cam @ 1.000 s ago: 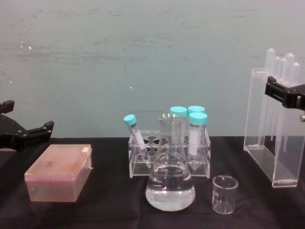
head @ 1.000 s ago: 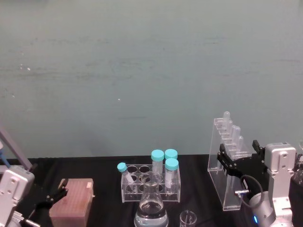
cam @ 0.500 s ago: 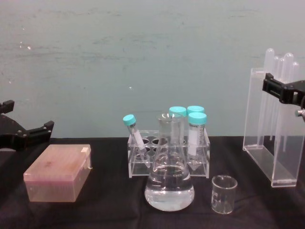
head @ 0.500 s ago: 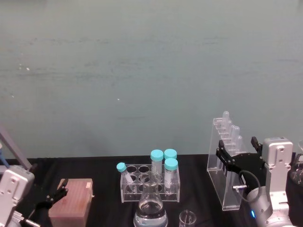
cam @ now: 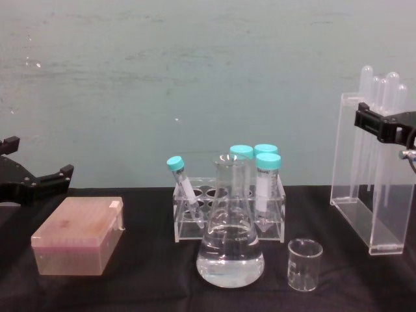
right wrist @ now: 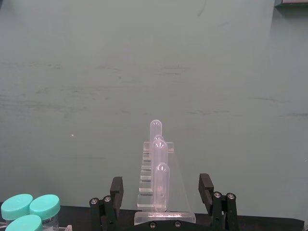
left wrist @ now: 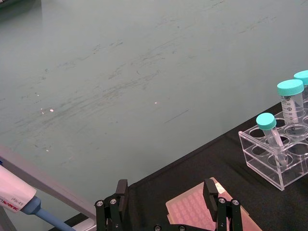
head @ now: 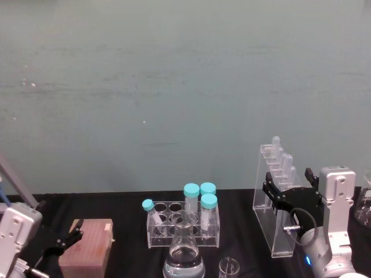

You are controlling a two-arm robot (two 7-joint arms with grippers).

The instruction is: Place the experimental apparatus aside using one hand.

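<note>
Tall clear acrylic rack of long test tubes (head: pixel 269 226) stands between the wide-spread fingers of the right gripper (head: pixel 288 180); contact unclear. Risk: a high, off-centre pinch tips it. Conical glass flask (cam: pixel 231 253), then small glass beaker (cam: pixel 305 263), sit well to its left. Left gripper (left wrist: pixel 165 185) parked, spread wide.

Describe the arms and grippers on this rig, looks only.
Both are black two-finger grippers with silver screw heads: left gripper, right gripper. Each sits on a boxy silver-grey wrist housing. A black cable loops under the right wrist, above a rounded grey joint with a small blue light.
</note>
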